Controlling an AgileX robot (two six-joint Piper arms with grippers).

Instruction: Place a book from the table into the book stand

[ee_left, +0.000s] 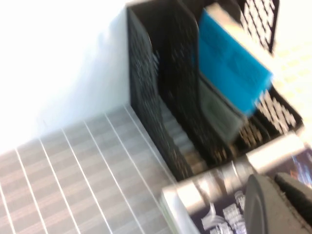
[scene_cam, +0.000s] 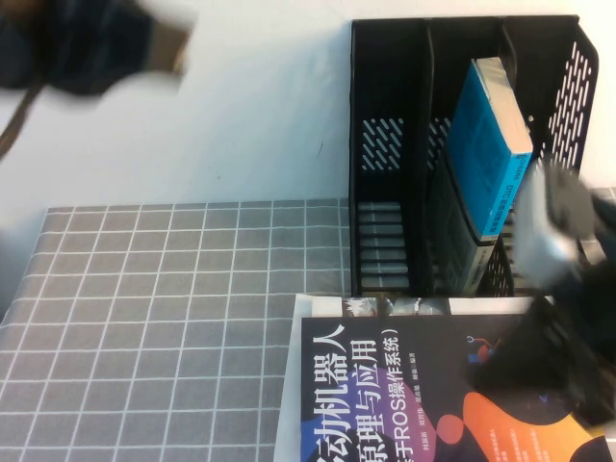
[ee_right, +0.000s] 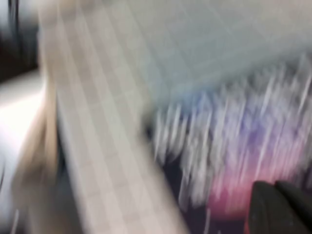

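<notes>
Looking over the table from the raised camera, I see its grey gridded cloth bare on my left side, with the black book stand upright at the far right against the white wall. The blue and grey book already sits inside the stand, in what looks like the middle or right-hand slot, leaning at a tilt with its lower end down in the slot and its upper end toward the perforated right wall. A dark navy book with an orange patch lies flat on the table just in front of the stand. The right gripper is a blurred grey shape just beside the blue book's lower edge, over the navy one; its fingers are closed. The left gripper is a dark blur high at the far left, well apart from everything, and its fingers are equally closed. My worry from here is the tilt: I judge that if the right arm brushes the leaning book, it could tip it further or drag it out of the slot, and a swing could nudge the stand itself.
</notes>
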